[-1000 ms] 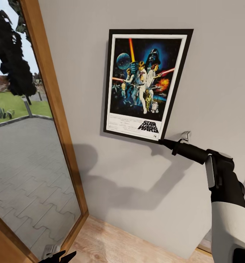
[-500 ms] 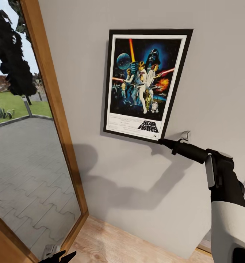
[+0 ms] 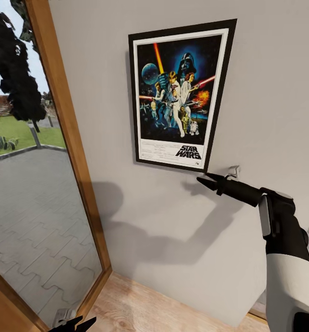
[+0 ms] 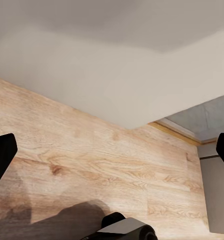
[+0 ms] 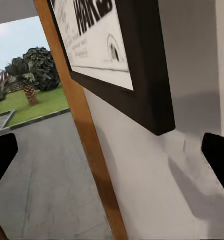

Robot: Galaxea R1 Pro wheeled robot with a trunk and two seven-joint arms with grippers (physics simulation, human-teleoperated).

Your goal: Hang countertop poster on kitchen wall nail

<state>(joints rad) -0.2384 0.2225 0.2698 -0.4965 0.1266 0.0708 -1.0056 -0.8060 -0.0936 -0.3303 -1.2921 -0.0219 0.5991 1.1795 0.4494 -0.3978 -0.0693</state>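
Poster (image 3: 177,94) sits flat against the grey wall (image 3: 265,92), upright, beside the wood-framed window (image 3: 67,138) — no gripper touching it. Whether it bears on a nail cannot be told; the small metal piece just below the poster's lower right corner is part of the right gripper.

Right gripper (image 3: 208,180) hangs just under that same corner, apart from the frame. The right wrist view puts its two fingertips wide apart with the poster's corner (image 5: 152,107) between and beyond them, nothing held.

Left gripper (image 3: 73,324) is low, well below the poster, over the wood floor (image 4: 91,165); fingers spread, empty.

Judgement: hanging looks done, release step in hand. Best done by drawing the right arm straight back from the wall, jaws kept wide — no upward sweep that could clip the frame's lower edge and lift it off.
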